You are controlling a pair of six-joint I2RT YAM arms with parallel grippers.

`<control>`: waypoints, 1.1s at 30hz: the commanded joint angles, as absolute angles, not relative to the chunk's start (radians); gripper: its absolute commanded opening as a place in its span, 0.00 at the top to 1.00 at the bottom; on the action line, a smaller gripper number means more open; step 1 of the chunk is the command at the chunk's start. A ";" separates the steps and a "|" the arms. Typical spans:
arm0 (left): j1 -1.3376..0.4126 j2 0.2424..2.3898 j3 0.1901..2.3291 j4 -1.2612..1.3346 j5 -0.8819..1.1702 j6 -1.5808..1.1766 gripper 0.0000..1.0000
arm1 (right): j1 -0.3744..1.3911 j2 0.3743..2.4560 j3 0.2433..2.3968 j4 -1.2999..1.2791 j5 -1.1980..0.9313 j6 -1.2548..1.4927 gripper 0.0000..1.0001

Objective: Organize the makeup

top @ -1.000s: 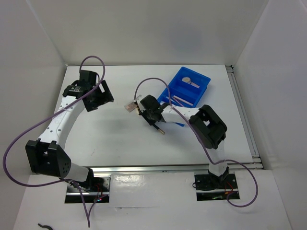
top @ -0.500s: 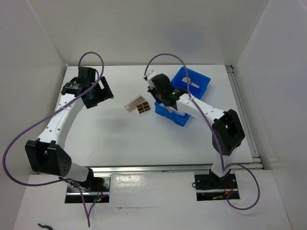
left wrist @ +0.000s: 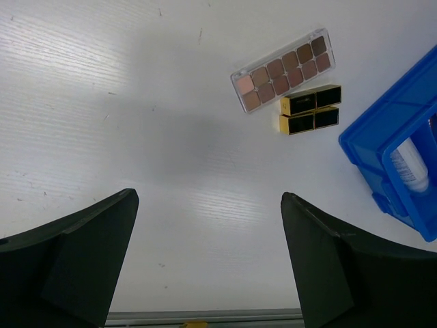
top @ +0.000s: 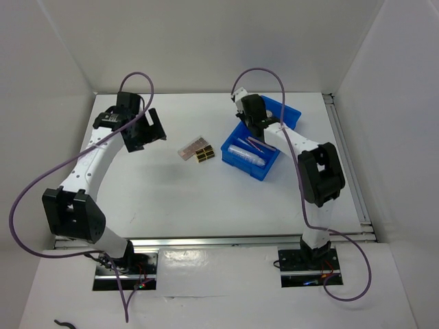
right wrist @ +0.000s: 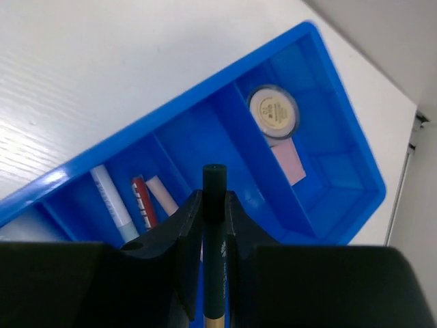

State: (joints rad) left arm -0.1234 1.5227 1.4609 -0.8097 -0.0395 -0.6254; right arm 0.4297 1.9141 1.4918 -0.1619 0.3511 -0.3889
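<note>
My right gripper is shut on a dark green pencil with a gold lower end and holds it above the blue divided bin. In the top view it hovers over the bin's far left part. The bin holds a round compact, a pink square compact, thin pencils and a clear tube. An eyeshadow palette and two black-and-gold sticks lie on the table left of the bin. My left gripper is open and empty, above bare table.
The white table is walled on three sides. A metal rail runs along the right edge. The left arm's purple cable loops above its wrist at the back left. The palette lies between the two grippers.
My right gripper has swung from the table's middle, near the black-and-gold sticks, back and right to over the bin, with the pencil in it. The left gripper shifted slightly.
</note>
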 commanded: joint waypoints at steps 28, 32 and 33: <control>-0.163 1.618 1.513 -0.736 0.184 -0.557 0.00 | 0.396 1.930 1.468 -0.211 0.198 -0.239 0.55; -0.172 1.618 1.513 -0.736 0.184 -0.566 0.00 | 0.387 1.919 1.534 -0.349 0.122 -0.113 0.58; -0.184 1.618 1.513 -0.736 0.184 -0.577 0.02 | 0.373 1.908 1.543 -0.380 0.094 -0.089 0.58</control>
State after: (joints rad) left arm -0.1688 1.6203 1.4689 -0.7544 0.1654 -0.5777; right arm 0.3920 1.9854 1.4708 -0.2729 0.1749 -0.2024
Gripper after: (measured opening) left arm 0.986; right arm 0.426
